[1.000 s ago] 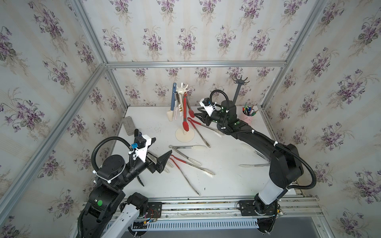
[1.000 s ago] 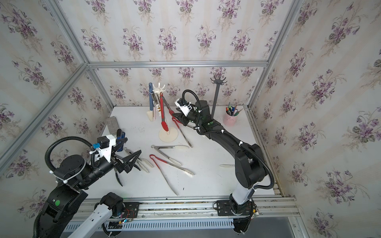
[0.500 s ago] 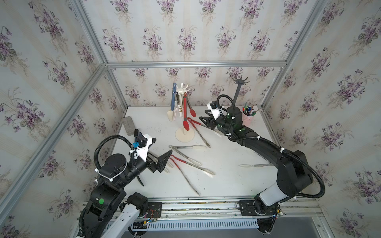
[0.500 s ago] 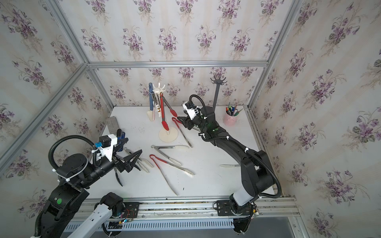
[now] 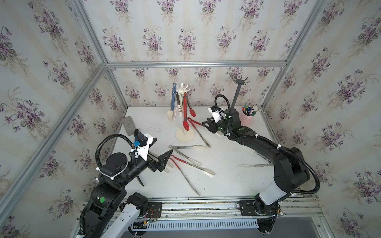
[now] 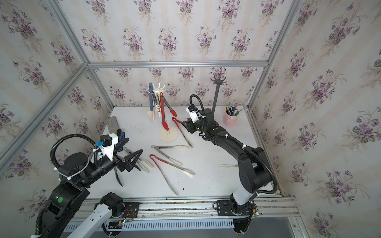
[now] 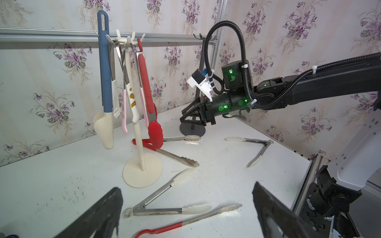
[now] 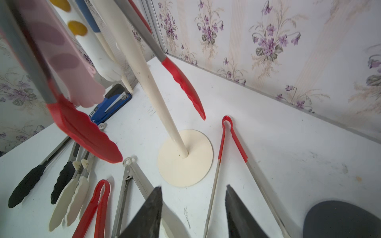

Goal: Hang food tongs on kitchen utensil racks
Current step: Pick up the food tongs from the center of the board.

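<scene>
While several food tongs hang from the hooked crown of a cream rack (image 5: 189, 137), among them a matte blue-grey pair (image 5: 173, 99) with a broad cream tip, a white pair (image 7: 132, 99) dotted with yellow, a pale pink pair (image 7: 124, 115) and a steel pair with scalloped red tips (image 5: 185, 110), the others lie scattered on the scuffed white tabletop (image 5: 226, 183). Red-handled steel tongs (image 8: 221, 144) lie open in a V just beside the rack's round base. Steel tongs with cream tips (image 7: 160, 211) and another red-handled pair (image 7: 165, 228) lie in the middle of the tabletop. One more pair (image 5: 254, 165) lies partly under the right arm, and black-tipped tongs (image 8: 26, 185) lie by the left arm.

A slim black rack (image 5: 237, 93) stands at the back next to a pink cup of pens (image 5: 248, 121). A grey block (image 5: 128, 123) and a blue-and-black stapler (image 8: 111, 106) sit toward the left wall.

The right jaws, pointed and black, stand apart and grip nothing. They are well above the red-handled steel tongs, one arm of which shows through the gap between them. The left jaws are spread wide and hold nothing, with the steel tongs with cream tips lying on the tabletop ahead of them.
</scene>
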Tool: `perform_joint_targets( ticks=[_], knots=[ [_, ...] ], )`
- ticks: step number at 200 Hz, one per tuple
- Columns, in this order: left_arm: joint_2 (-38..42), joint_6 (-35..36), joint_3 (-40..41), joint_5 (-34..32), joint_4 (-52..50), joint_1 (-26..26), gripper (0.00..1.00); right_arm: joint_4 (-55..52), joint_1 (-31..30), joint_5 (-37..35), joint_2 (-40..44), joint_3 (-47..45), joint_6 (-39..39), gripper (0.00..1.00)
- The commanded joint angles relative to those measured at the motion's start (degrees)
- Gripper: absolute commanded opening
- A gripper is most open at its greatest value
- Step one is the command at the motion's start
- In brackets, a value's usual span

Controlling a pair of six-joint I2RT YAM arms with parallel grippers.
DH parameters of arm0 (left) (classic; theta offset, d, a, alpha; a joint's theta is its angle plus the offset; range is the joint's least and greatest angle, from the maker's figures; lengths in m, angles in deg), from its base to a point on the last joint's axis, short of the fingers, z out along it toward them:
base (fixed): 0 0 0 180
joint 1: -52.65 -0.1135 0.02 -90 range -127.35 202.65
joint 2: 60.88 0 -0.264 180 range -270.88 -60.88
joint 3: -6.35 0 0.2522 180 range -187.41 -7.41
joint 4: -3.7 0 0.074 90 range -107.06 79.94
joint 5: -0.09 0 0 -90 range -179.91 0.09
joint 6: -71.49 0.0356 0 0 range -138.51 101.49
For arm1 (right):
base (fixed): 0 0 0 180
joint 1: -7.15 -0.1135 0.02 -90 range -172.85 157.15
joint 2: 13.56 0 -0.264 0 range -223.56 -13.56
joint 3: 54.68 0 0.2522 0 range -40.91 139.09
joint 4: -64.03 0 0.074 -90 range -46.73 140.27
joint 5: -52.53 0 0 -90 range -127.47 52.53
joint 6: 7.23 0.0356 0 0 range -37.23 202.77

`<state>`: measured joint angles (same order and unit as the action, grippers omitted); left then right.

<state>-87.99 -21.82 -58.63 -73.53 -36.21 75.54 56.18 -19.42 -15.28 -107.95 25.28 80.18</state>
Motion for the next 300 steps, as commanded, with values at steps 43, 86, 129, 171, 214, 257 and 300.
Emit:
perform_joint_targets(
  ticks=[43,86,129,171,214,257,300],
  knots=[
    [-0.04,-0.11,-0.41,-0.45,0.31,0.00,0.99,-6.53,0.11,0.98,-4.72,1.71,1.00,0.44],
    [-0.12,-0.13,-0.25,-0.95,0.27,-0.04,0.99,-10.52,0.11,0.02,-9.27,4.32,2.45,0.41],
    [-0.12,-0.18,-0.15,-1.10,0.25,-0.04,0.99,-13.85,0.11,-1.06,-13.50,7.17,3.18,0.39],
    [0.04,-0.27,-0.07,-1.16,0.14,-0.04,0.99,-14.33,0.02,-1.94,-15.87,8.57,4.15,0.37],
    [0.22,-0.47,-0.32,-0.75,0.14,-0.04,0.99,-14.91,-0.50,-2.35,-18.58,10.51,4.87,0.36],
    [1.09,-0.64,-0.23,-0.27,0.05,-0.04,0.99,-15.29,-1.56,-2.82,-21.74,13.27,5.96,0.34],
    [1.45,-0.63,-0.29,-0.64,-0.43,-0.04,0.99,-15.35,-2.25,-3.54,-24.29,15.27,7.23,0.32]
  ],
)
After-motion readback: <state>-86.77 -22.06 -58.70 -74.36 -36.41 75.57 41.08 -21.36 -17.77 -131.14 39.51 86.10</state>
